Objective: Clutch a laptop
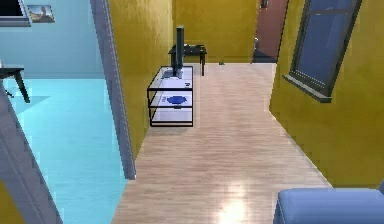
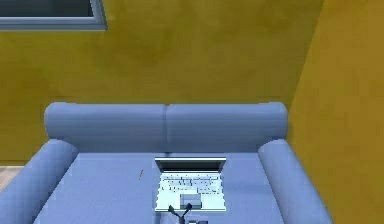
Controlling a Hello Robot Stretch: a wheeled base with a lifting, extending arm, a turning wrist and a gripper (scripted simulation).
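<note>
A white laptop [image 2: 191, 184] lies with its lid up on the seat of a blue sofa [image 2: 110, 128], near the middle of the arm side view. The gripper [image 2: 183, 211] appears as thin dark fingers at the bottom edge, right at the laptop's near edge. With the laptop lying behind it on the seat, I cannot tell whether it holds anything.
A wood-floored corridor runs ahead between yellow walls, with a black-framed low table [image 1: 171, 97] carrying a blue item at its left. A dark table [image 1: 189, 52] stands beyond. A window [image 1: 325, 45] is at the right, the sofa's corner [image 1: 328, 206] bottom right, a cyan-floored room [image 1: 60, 130] left.
</note>
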